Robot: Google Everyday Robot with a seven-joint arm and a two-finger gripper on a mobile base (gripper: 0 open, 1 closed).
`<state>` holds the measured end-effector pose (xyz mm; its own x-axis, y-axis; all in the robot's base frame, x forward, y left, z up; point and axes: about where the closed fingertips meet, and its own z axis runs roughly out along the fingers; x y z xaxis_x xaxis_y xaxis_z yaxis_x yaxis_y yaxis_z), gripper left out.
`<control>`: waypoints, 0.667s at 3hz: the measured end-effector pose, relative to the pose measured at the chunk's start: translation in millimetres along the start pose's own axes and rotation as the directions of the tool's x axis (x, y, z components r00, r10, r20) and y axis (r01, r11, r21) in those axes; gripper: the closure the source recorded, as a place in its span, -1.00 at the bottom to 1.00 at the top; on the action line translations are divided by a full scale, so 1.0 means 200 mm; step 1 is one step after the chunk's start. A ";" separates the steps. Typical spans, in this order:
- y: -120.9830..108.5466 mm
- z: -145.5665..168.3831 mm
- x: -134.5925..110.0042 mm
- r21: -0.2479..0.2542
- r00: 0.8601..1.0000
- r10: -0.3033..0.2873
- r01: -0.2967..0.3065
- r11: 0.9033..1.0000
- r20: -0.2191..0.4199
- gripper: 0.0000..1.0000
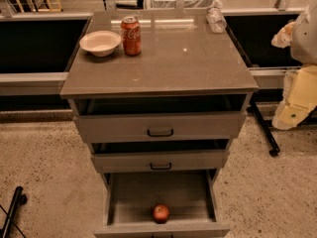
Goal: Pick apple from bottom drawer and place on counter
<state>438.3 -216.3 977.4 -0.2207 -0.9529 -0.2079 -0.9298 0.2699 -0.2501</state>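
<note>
The apple (160, 213) is small, round and red-orange. It lies on the bare floor of the bottom drawer (133, 192), which is pulled fully open, and it sits near the drawer's front panel, about mid-width. The counter (178, 63) is the glossy grey-brown slab on top of the cabinet. My gripper (283, 34) is at the right edge of the view, level with the counter's front right corner, off to its side and far from the apple. My pale arm (298, 98) is above it.
On the counter's back left stand a red soda can (131, 35) and a white bowl (100, 42); a clear plastic bottle (216, 20) lies at the back right. The top drawer (160, 128) and middle drawer (160, 161) are slightly open. A black pole (12, 209) lies on the floor at left.
</note>
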 end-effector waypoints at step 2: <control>0.06 0.21 0.00 -0.057 0.997 0.015 -0.010 0.998 0.081 -1.00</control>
<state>439.9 -207.8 935.5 -0.2095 -0.9345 -0.2878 -0.9429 0.2710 -0.1936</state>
